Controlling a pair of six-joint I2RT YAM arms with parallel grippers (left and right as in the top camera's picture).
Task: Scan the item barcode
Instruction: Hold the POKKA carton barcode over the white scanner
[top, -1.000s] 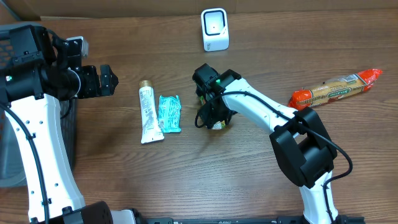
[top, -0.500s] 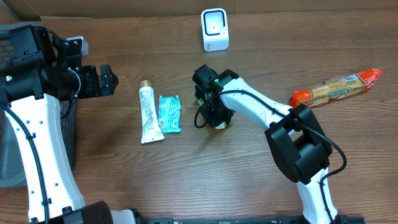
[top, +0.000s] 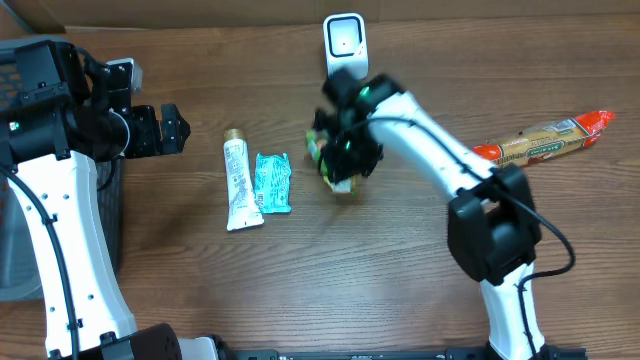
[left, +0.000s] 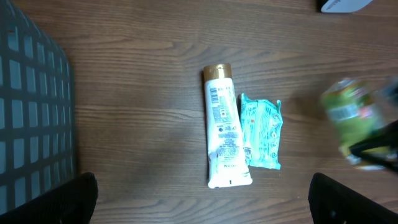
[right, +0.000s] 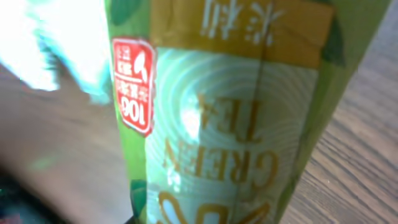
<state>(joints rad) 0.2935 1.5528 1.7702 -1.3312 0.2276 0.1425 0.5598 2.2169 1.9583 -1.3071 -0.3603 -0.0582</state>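
Green tea pack (top: 335, 178) is clamped in my right gripper (top: 347, 152), jaws closed on its sides, near the white scanner (top: 345, 46). A teal packet (top: 272, 182) and tube (top: 239, 185) lie to its left, with bare table (top: 380, 280) on the near side. My left gripper (top: 170, 130) gapes wide, holding nothing.
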